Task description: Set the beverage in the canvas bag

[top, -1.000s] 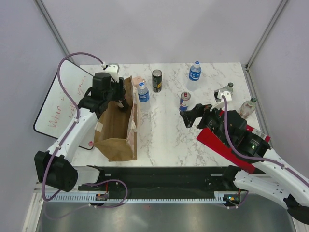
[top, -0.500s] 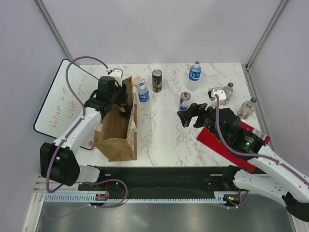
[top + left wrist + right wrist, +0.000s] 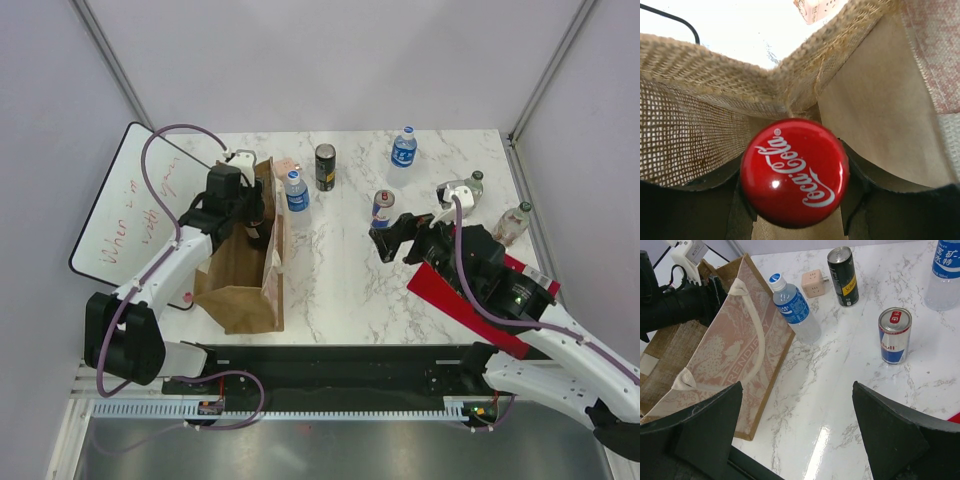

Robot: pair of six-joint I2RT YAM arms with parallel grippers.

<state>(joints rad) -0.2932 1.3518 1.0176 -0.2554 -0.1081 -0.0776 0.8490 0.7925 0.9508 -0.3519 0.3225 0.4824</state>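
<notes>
Marble table [image 3: 340,262], bottle [image 3: 795,172] between left jaws

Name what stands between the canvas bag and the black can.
A blue-labelled water bottle and a pink plug cube, seen in the right wrist view between the canvas bag and the black can.

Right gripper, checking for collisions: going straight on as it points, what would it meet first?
Probably the blue-label bottle beside the canvas bag, or bare marble table first if angled down; depth unclear.
</notes>
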